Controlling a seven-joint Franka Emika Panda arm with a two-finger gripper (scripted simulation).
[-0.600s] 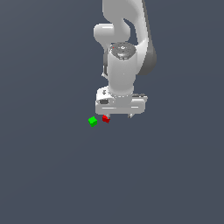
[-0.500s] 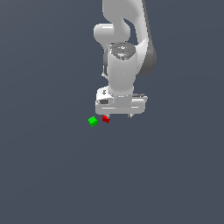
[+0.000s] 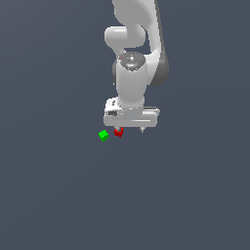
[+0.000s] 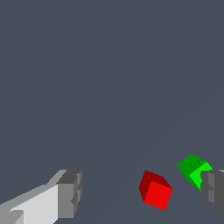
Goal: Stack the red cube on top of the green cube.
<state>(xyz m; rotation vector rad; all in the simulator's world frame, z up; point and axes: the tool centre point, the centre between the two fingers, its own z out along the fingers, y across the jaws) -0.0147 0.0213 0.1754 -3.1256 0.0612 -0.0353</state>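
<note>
Gripper (image 4: 142,197): white, fingers spread wide, nothing held between them. Red cube (image 4: 155,190): resting on the grey floor (image 4: 109,78) in the gap between the fingers, nearer one of them, touching neither. Green cube (image 4: 194,170): just beside red cube, apart from it, partly hidden behind one fingertip (image 4: 213,186); on red cube's left in the exterior view.

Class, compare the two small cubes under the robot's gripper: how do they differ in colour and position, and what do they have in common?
Colour: the small red cube is bright red, the small green cube bright green. Position: in the wrist view the red cube lies between the open gripper's fingers, while the green cube sits by one fingertip, partly hidden behind it. In the exterior view the green cube lies to the exterior view's left of the red one. Both are plain, equal-sized and unstacked.
</note>
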